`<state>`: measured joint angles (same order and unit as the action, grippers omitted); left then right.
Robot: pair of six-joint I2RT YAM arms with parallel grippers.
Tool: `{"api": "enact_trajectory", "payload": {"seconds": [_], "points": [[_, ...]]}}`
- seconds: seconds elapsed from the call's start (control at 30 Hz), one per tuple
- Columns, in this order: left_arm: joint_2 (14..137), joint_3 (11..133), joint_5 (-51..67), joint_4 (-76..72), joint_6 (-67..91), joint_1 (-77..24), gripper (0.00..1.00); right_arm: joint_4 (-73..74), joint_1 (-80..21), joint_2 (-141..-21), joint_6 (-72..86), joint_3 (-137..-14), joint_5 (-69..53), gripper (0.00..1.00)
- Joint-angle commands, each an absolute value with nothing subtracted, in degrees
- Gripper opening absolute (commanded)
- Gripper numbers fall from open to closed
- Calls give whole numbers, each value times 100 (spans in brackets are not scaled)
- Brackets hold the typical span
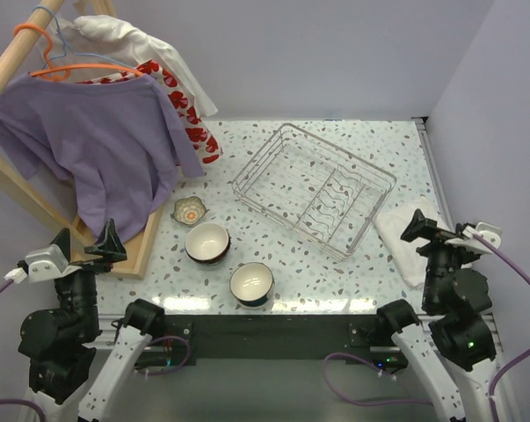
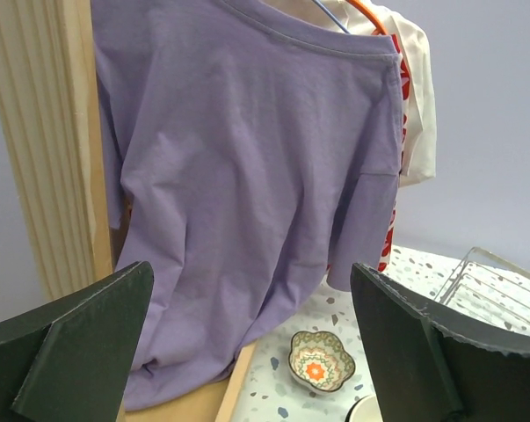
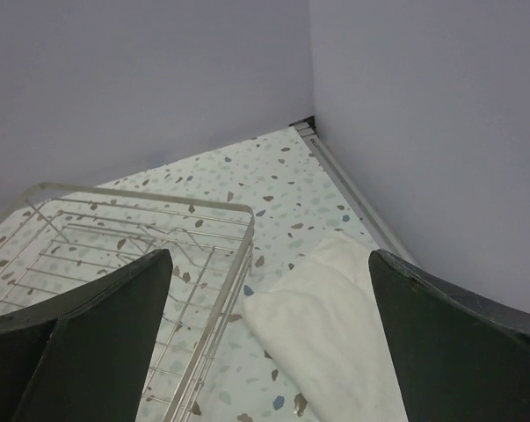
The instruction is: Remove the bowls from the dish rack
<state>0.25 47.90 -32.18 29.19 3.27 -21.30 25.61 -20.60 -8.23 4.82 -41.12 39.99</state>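
Three bowls sit out on the table [image 1: 352,290] in the top view, all left of the dish rack [image 1: 313,189], which lies askew in the table's right half. A small patterned bowl [image 1: 191,210] is beside the wooden stand [image 1: 137,255], a dark-sided bowl [image 1: 207,242] just nearer, and a teal bowl [image 1: 251,283] by the near edge. At the near corners, the left gripper [image 1: 84,242] and right gripper [image 1: 440,230] are spread wide, holding nothing. Left wrist view: the parted fingers frame a purple shirt [image 2: 247,176] (on a hanger), with the patterned bowl low beneath it. Right wrist view: the fingers straddle the rack's corner and a folded white cloth [image 3: 335,325] just beside it.
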Motion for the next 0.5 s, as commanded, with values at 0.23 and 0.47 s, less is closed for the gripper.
{"api": "enact_trajectory", "payload": {"seconds": [0.23,0.47], "points": [[-519,4772,-3559,2514,229,-2118,100,2206,-2057,-589,448,-4008,4096,98],[-501,4720,-3560,2417,202,-2127,100,2162,-2057,-624,518,-3955,4043,98]]}}
